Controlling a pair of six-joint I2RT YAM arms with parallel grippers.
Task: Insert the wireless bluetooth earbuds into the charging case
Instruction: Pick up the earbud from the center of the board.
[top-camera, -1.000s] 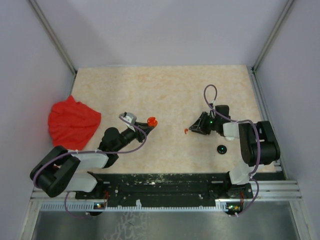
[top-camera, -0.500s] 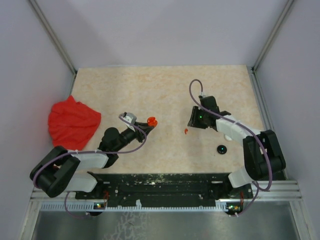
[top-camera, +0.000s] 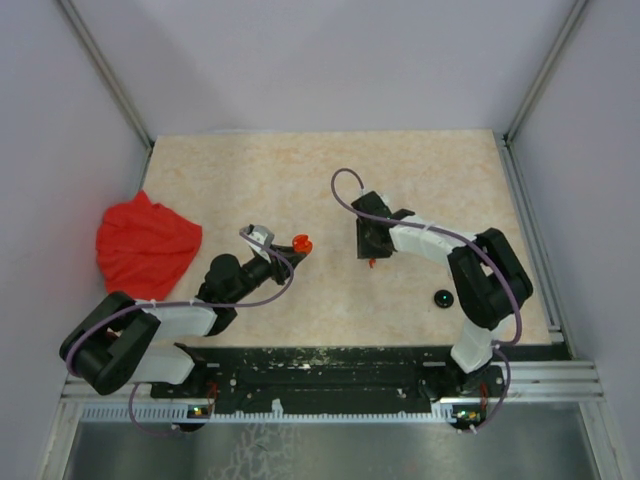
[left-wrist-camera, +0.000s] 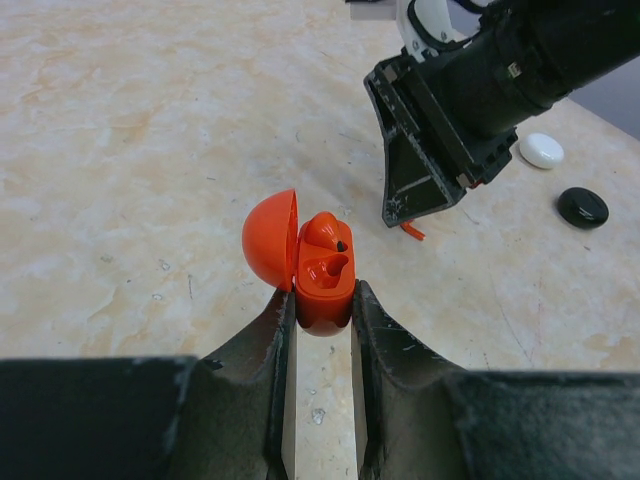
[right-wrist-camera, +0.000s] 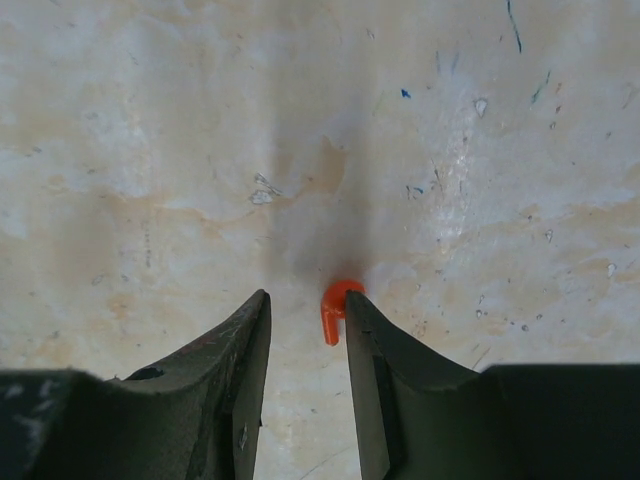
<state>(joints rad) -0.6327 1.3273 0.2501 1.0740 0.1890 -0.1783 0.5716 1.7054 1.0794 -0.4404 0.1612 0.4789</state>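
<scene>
My left gripper is shut on the lower body of the orange charging case, which stands with its lid swung open to the left. One orange earbud sits in the case's far pocket; the near pocket is bare. In the top view the left gripper and case are left of centre. My right gripper points down at the table, open, with a small orange earbud lying flat between its fingers against the right one. From above, the right gripper hangs over that earbud.
A red cloth lies bunched at the left wall. A black round disc rests near the right arm, and the left wrist view shows it beside a white round piece. The right gripper's black head stands to the right of the case, with a clear gap between them.
The right arm has swung left across the table and now stands over the orange earbud, its jaws a little wider. The left arm and case have stayed put.
</scene>
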